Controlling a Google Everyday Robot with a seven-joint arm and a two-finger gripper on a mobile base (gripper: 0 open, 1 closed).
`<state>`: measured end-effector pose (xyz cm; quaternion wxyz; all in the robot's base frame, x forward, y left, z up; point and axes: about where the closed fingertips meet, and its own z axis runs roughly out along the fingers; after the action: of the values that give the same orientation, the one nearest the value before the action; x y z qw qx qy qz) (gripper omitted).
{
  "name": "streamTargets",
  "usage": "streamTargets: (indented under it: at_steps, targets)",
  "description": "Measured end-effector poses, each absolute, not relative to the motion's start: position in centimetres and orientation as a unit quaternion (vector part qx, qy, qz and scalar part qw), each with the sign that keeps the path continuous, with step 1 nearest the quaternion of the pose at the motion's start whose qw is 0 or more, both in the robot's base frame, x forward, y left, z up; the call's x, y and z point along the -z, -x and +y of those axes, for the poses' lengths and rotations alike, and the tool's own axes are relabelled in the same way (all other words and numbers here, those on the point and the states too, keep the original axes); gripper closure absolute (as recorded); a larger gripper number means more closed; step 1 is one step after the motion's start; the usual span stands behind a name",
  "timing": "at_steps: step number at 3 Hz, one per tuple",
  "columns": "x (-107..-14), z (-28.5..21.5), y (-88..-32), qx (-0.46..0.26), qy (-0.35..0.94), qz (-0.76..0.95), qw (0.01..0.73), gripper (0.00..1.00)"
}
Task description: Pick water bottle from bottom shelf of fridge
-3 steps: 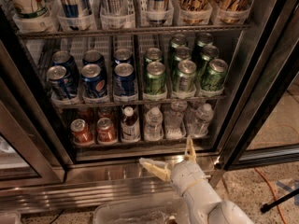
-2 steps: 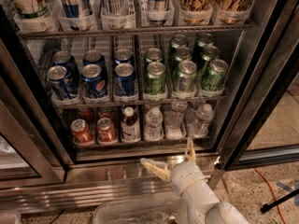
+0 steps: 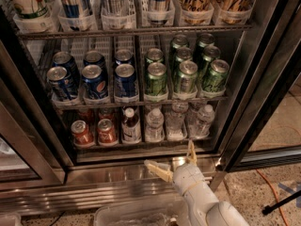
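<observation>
Nearest the camera: clear plastic bin (image 3: 123, 214) at the bottom edge, white arm (image 3: 203, 202) rising beside it. Gripper (image 3: 168, 154) sits low, in front of the ribbed steel base panel (image 3: 84, 192) and just below the front edge of the bottom shelf (image 3: 117, 144), outside the fridge (image 3: 28, 102). Fingers spread wide, one pointing left, one pointing up; nothing between them, no contact w/ any item. Change vs. 1.0 s and 0.7 s ago: a small move. Gripper is slightly lower w/ the same spread, and the shelf contents are unmoved. Judgement: gripper is still moving, and reach into the shelf is not yet begun. On the bottom shelf, left end to right end: two red cans (image 3: 94, 132), dark-liquid bottle (image 3: 130, 125) w/ white cap, then the water bottle (image 3: 154, 125), upright at the front edge, approx. mid-shelf, up and slightly left of the gripper. Two more clear bottles (image 3: 203, 120) stand to its right; cannot tell which one is the target. Neighbours are close, so the grasp will likely need fingers turned to straddle one bottle w/o knocking the dark one. Behind and above: shelf of blue cans (image 3: 95, 81) and green cans (image 3: 186, 76). Top shelf (image 3: 141, 31) holds tall cans in trays.
</observation>
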<state>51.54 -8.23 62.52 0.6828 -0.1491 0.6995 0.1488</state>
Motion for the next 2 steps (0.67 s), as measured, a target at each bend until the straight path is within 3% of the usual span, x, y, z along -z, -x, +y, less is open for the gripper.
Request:
streamTargets:
  at_steps: [2]
  targets:
    - [-59.46,-8.35,-53.41,-0.156,0.159,0.694,0.685,0.0]
